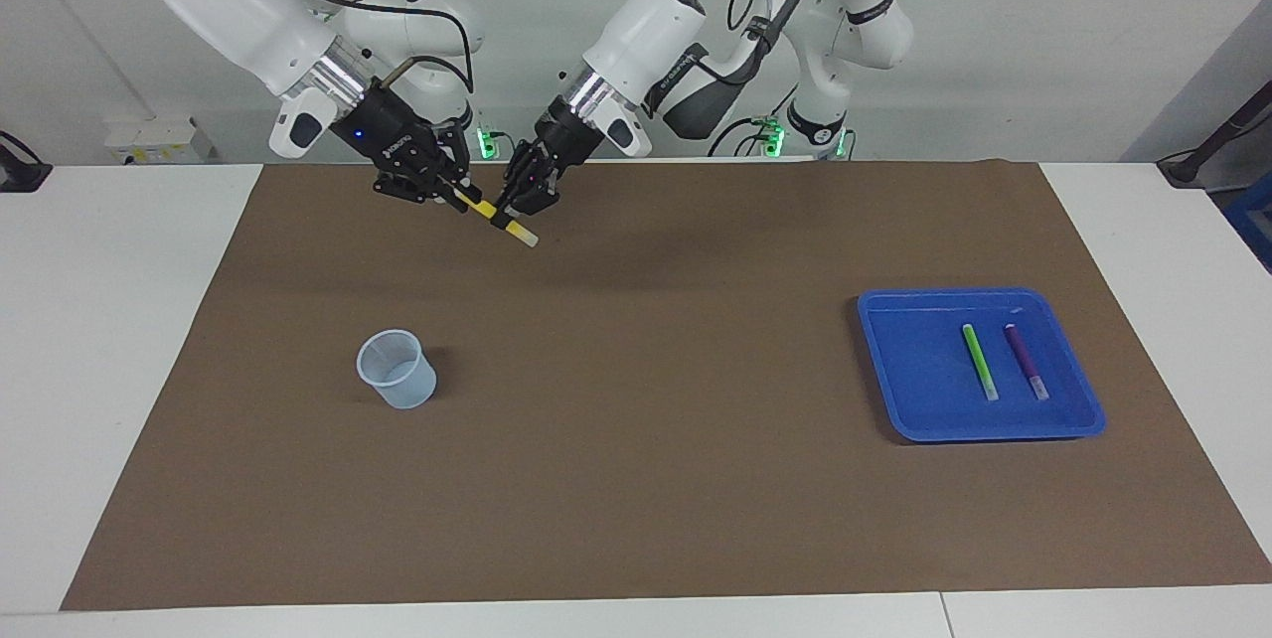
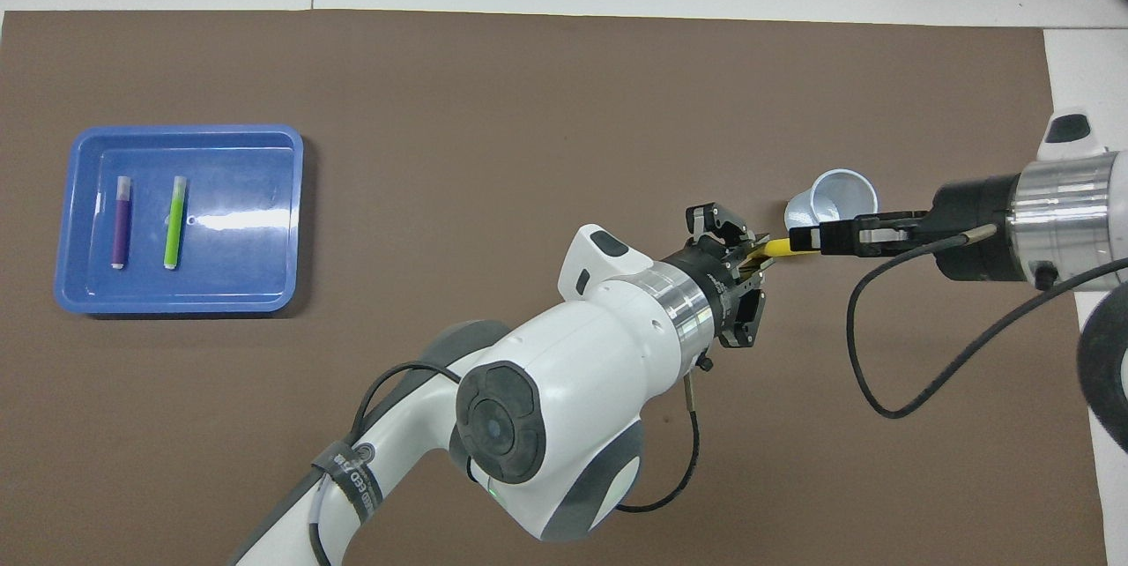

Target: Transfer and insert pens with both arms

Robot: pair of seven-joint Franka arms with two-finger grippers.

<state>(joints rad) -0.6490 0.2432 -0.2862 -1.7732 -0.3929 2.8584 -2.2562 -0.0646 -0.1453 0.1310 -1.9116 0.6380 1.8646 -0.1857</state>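
The yellow pen (image 1: 485,210) hangs in the air between both grippers, pale end sloping down toward the mat; it also shows in the overhead view (image 2: 780,249). My right gripper (image 1: 459,198) is shut on its upper end. My left gripper (image 1: 504,217) is closed around its middle, also seen in the overhead view (image 2: 760,259). Both are over the middle of the mat, toward the right arm's end. The green pen (image 1: 980,362) and the purple pen (image 1: 1026,361) lie side by side in the blue tray (image 1: 914,370).
A pale translucent cup (image 1: 397,370) stands upright on the brown mat toward the right arm's end, farther from the robots than the grippers. The blue tray (image 2: 238,196) sits toward the left arm's end. White table borders the mat.
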